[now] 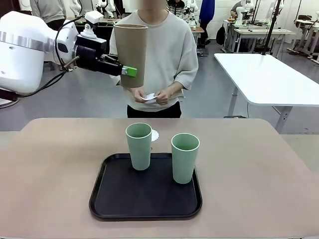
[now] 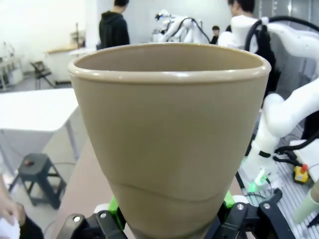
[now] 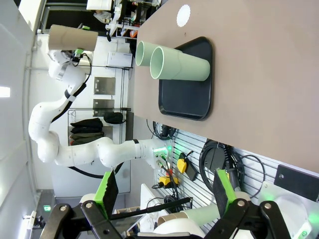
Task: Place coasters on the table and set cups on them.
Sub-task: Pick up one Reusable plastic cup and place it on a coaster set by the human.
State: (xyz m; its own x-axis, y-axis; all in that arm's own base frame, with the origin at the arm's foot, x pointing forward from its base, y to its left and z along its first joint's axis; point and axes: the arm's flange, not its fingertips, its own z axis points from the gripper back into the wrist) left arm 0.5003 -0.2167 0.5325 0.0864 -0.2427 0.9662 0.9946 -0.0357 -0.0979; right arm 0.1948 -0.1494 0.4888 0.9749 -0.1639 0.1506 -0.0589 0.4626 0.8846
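My left gripper (image 1: 127, 71) is shut on a brown cup (image 1: 130, 55), held upright high above the table's (image 1: 60, 164) far left, in front of the person. Up close, the brown cup (image 2: 169, 134) sits between green pads (image 2: 113, 204). Two mint green cups (image 1: 139, 146) (image 1: 185, 157) stand on the black tray (image 1: 144, 199). One white coaster (image 1: 154, 135) lies on the table just behind the left green cup. The person's hands hold more white coasters (image 1: 148, 97). My right gripper (image 3: 165, 189) is open with nothing in it, away from the table's edge.
A white-topped table (image 1: 264, 74) stands at the back right. In the right wrist view the tray (image 3: 187, 99), both green cups (image 3: 177, 64) and the coaster (image 3: 183, 15) lie sideways, with bare tabletop (image 3: 264, 74) around them.
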